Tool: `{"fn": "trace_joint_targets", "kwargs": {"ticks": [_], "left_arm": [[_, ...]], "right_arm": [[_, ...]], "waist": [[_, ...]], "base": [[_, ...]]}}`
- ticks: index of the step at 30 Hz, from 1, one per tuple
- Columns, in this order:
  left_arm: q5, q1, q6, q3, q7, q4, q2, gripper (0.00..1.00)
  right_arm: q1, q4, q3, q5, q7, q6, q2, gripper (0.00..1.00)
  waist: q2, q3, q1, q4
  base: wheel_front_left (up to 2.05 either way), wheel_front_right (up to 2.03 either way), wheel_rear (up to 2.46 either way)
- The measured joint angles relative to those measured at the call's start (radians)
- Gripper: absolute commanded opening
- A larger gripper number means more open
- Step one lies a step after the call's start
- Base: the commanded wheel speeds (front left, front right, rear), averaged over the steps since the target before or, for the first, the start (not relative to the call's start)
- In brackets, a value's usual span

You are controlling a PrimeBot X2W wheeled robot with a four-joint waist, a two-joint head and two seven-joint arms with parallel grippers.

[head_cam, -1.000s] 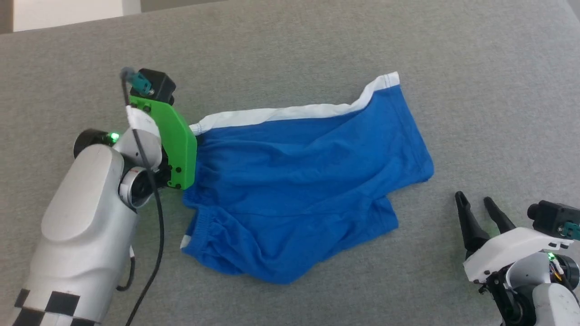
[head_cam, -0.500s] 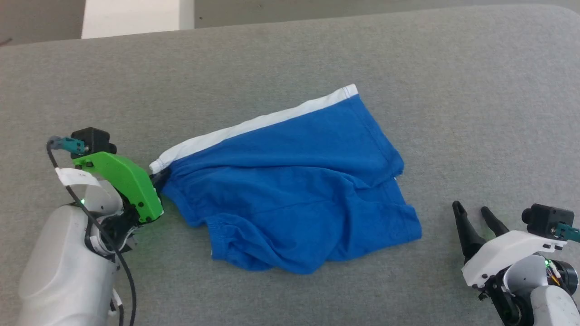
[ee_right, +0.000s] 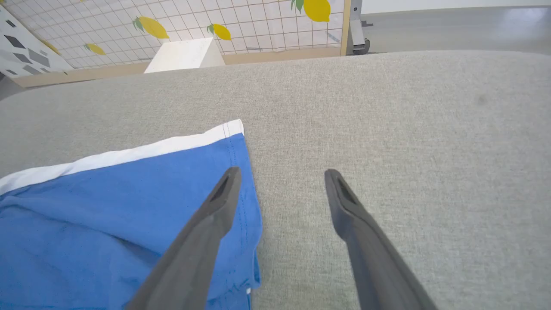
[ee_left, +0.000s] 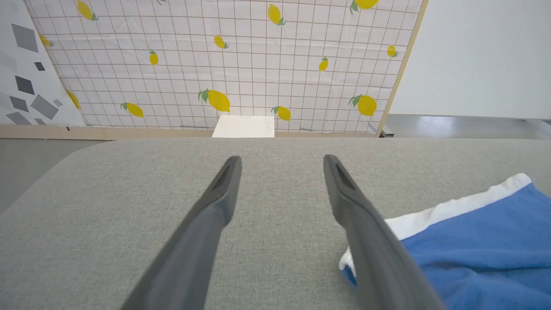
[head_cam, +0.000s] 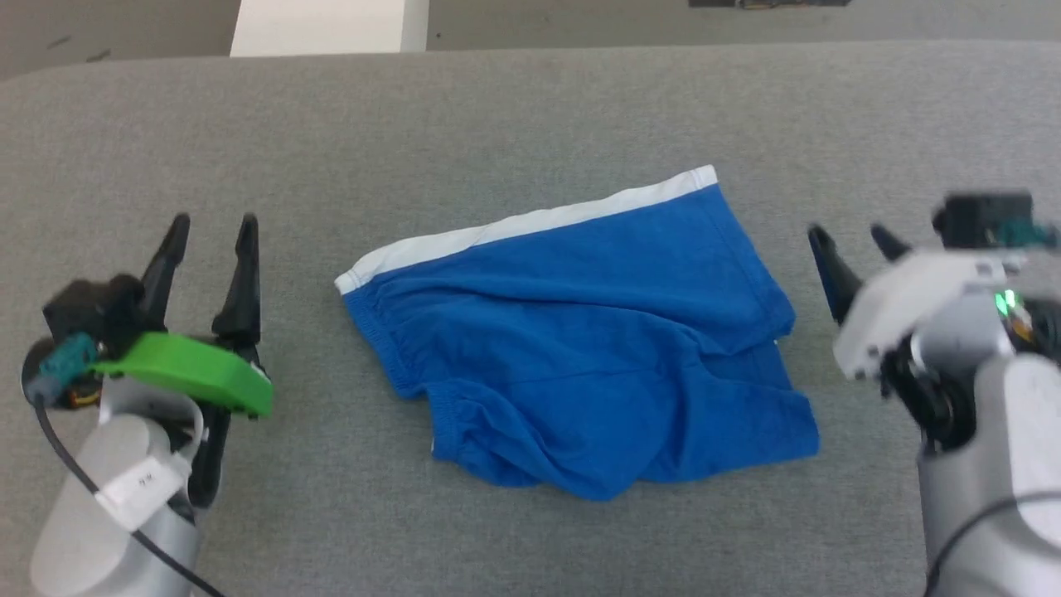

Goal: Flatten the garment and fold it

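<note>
- Two grippers, nearest the robot: left gripper [head_cam: 213, 222] and right gripper [head_cam: 847, 236], one on each side of the garment. Both have their jaws spread wide and hold nothing. The right one is blurred in the head view.
- One garment [head_cam: 580, 332]: blue shorts lying mid-way across the grey padded table [head_cam: 530, 108], between the grippers and apart from both. It sits skewed and not flat, with the near part of the waist bunched and creases across the middle. Risk: folding it like this would likely press those creases in.
- One white side stripe along the garment's far edge, slanting. Risk: a pinch at one corner may catch a single layer, and a one-sided pull would probably drag the soft cloth round.
- Beyond the table: a white block [head_cam: 319, 25] and a lemon-print panel [ee_left: 258, 64].
</note>
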Motion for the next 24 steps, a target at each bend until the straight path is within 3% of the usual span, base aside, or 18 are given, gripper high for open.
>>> {"fn": "trace_joint_targets", "kwargs": {"ticks": [5,10,17,24], "left_arm": [[0.003,0.022,0.0,0.013,-0.032,-0.012,-0.026,1.0],[0.003,0.016,-0.006,0.03,-0.036,-0.02,-0.036,1.0],[0.009,-0.011,-0.022,0.048,-0.038,-0.047,-0.057,1.0],[0.01,-0.018,-0.035,0.048,-0.04,-0.048,-0.067,1.0]], "right_arm": [[-0.199,0.073,0.088,-0.186,0.185,0.0,-0.001,1.0],[-0.352,0.173,0.172,-0.279,0.327,0.0,0.003,1.0],[-0.451,0.272,0.162,-0.379,0.429,0.0,0.003,1.0],[-0.479,0.291,0.142,-0.407,0.467,0.0,0.002,1.0]], "waist": [[0.0,0.033,0.0,0.036],[0.0,0.084,0.0,0.077],[0.0,0.161,0.0001,0.124],[0.0,0.223,0.0001,0.154]], "base": [[0.0,0.0,0.0],[0.0,0.0,0.0],[0.0,0.0,0.0],[0.0,0.0,0.0]]}}
